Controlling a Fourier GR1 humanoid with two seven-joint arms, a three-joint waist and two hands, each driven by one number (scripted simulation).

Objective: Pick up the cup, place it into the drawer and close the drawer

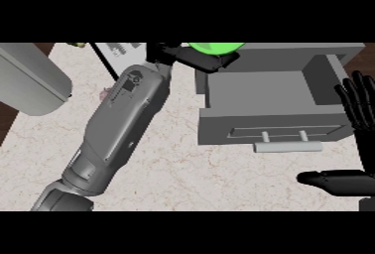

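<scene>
Left hand (192,56) is up at the far edge, fingers curled round the green cup (217,47), holding it right over the far-left corner of the open drawer (258,94). The grey drawer is pulled out toward us, handle (287,147) on its near front, its bare floor offering open room to the right of the cup. Right hand (354,149) rests at the right edge, fingers straight and spread, just beside the drawer. Pale marble counter (183,173) lies bare in front; a grey appliance (29,79) sits far left.
</scene>
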